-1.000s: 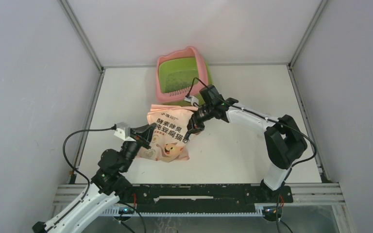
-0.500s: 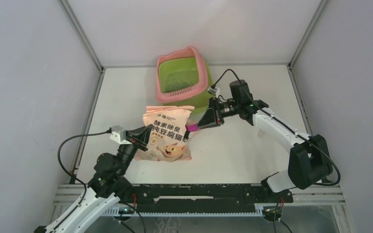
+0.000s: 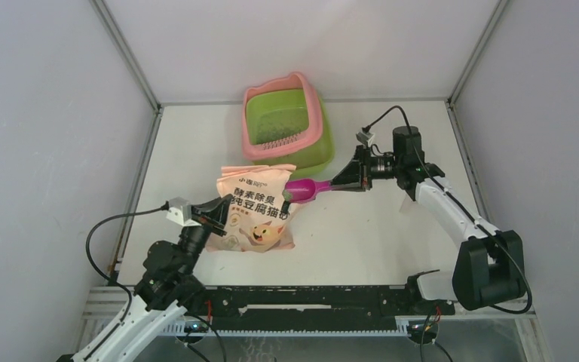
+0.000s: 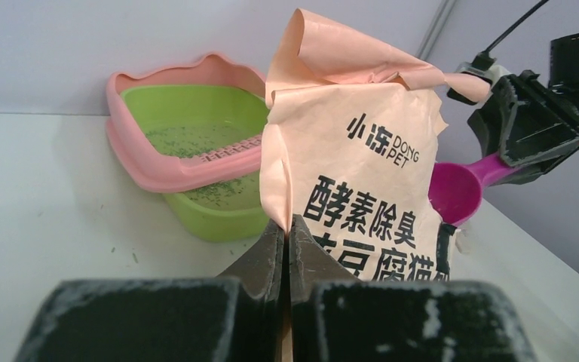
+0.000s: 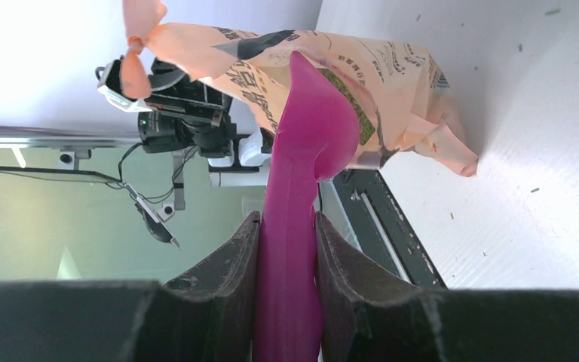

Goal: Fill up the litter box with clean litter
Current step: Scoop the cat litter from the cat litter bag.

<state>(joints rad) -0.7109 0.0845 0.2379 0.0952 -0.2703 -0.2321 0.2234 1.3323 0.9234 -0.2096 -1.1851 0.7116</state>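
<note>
Left end effector clenched on peach bag edge. Right end effector grasping magenta scoop handle, bowl just beside bag. Litter box at desk far edge, litter specks in basin.

left arm: low, folded close to its base, forearm slanting up and to the right.
left gripper: jaws pressed together, pinching an edge of the bag.
right arm: reaches far out from its base, long link running up and left; wrist turned so the tool points left, roughly level.
right gripper: fingers part-way apart, clamped on the scoop handle, one on each side.
</note>
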